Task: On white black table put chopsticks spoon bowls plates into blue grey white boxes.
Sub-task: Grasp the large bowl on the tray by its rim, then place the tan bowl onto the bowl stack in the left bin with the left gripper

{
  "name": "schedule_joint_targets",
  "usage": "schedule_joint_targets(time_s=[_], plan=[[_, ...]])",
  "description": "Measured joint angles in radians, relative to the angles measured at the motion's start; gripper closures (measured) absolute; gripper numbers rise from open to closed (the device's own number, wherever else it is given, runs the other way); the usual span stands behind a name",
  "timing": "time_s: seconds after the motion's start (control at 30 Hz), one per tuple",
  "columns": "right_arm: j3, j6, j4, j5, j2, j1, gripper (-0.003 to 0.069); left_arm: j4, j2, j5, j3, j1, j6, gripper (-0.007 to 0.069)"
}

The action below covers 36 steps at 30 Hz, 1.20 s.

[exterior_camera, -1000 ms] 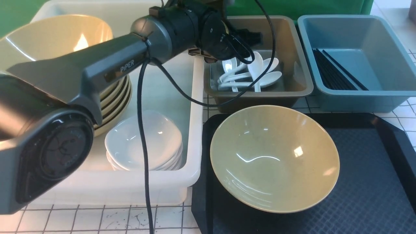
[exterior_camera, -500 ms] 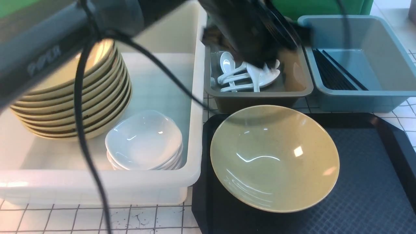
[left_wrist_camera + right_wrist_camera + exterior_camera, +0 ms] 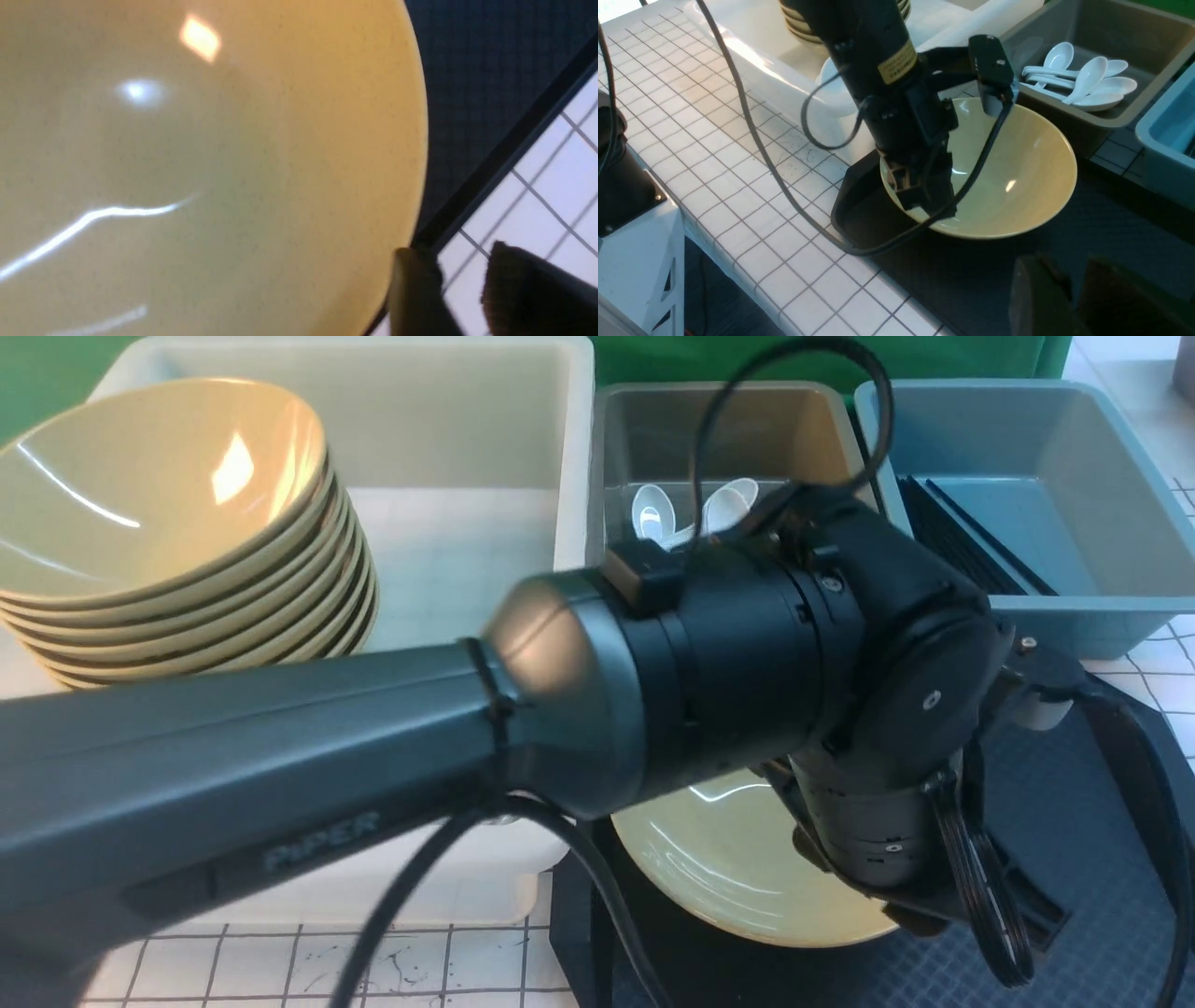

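On the black tray [image 3: 1074,840], toward its left end, we see one olive-yellow bowl [image 3: 1017,177] sitting upright. Our left gripper [image 3: 455,254] is low at the bowl's near-right rim, close to the tray's near edge. Its fingers stand apart, with one finger just at the rim. Only the tray's edge and the gridded desk [image 3: 691,130] show between them, so it grips nothing. Our right gripper [image 3: 1064,270] is held high, off to the right of the bowl, well apart from it. Its fingers are a narrow gap apart, with nothing between them. Just beside the tray's left edge stands the white box [image 3: 569,429], which holds a stack of bowls [image 3: 159,495] at its left end. Beyond the tray's far edge stands the grey box [image 3: 709,411], with white spoons [image 3: 1087,79] heaped on its floor. Next to it, beyond the tray's far-right part, is the blue box [image 3: 1027,420], where the black chopsticks [image 3: 952,546] lie along the floor against its left wall.
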Motion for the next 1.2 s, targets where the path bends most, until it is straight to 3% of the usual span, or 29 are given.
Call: schedule_joint_targets(time_s=[0.17,0.3,0.4,0.53,0.6,0.8,0.97,1.07,1.2], plan=[[0.0,-0.007,0.0,0.0,0.0,0.0,0.0515,0.036,0.082,-0.019,0.0,0.0,0.01,0.0155],[0.0,-0.008,0.0,0.0,0.0,0.0,0.0515,0.135,0.148,-0.047,0.0,0.0,0.004,0.0112],[0.0,-0.008,0.0,0.0,0.0,0.0,0.0515,0.199,0.195,-0.064,0.0,-0.002,-0.056,0.0179],[0.0,-0.008,0.0,0.0,0.0,0.0,0.0515,0.249,0.186,-0.068,-0.011,-0.005,-0.066,0.0444],[0.0,-0.008,0.0,0.0,0.0,0.0,0.0515,0.252,0.159,-0.047,-0.013,-0.005,-0.055,0.0506],[0.0,-0.008,0.0,0.0,0.0,0.0,0.051,0.163,0.049,-0.015,-0.004,-0.046,-0.042,0.0609],[0.0,-0.008,-0.022,-0.003,0.0,0.0,0.0508,0.084,-0.128,-0.065,0.002,-0.103,-0.061,0.0608],[0.0,-0.008,-0.025,-0.009,0.0,0.0,0.0508,0.132,-0.244,-0.093,-0.014,-0.089,-0.064,0.0608],[0.0,-0.008,-0.026,-0.07,0.009,0.0,0.0508,0.273,-0.379,-0.007,-0.031,-0.04,-0.108,0.0608]])
